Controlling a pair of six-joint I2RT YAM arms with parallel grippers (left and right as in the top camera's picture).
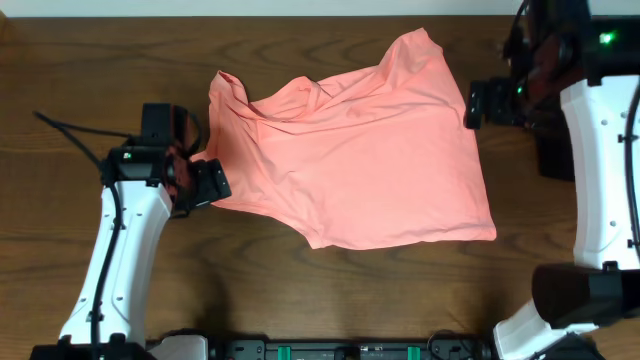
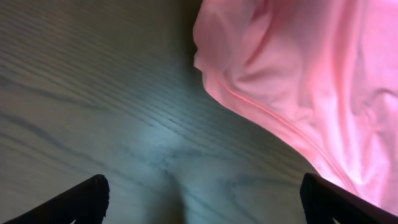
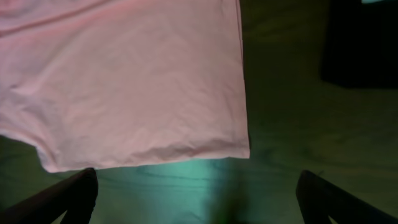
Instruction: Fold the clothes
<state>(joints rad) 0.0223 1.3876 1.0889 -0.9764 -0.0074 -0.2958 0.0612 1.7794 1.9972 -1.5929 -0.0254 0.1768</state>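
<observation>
A salmon-pink shirt [image 1: 350, 150] lies crumpled and partly spread across the middle of the wooden table, with bunched folds along its far left. My left gripper [image 1: 203, 180] is at the shirt's left edge, open and empty. In the left wrist view its fingers [image 2: 202, 205] straddle bare wood, and the shirt's hem [image 2: 298, 81] lies just ahead to the right. My right gripper [image 1: 478, 103] hovers by the shirt's right edge, open and empty. In the right wrist view its fingers [image 3: 199, 199] are spread above bare table, just short of the shirt's corner [image 3: 137, 81].
The wooden table [image 1: 120, 60] extends past the shirt on every side. A black block [image 1: 555, 155] sits by the right arm, and it also shows in the right wrist view [image 3: 360, 43]. A black cable [image 1: 70, 135] trails at the left.
</observation>
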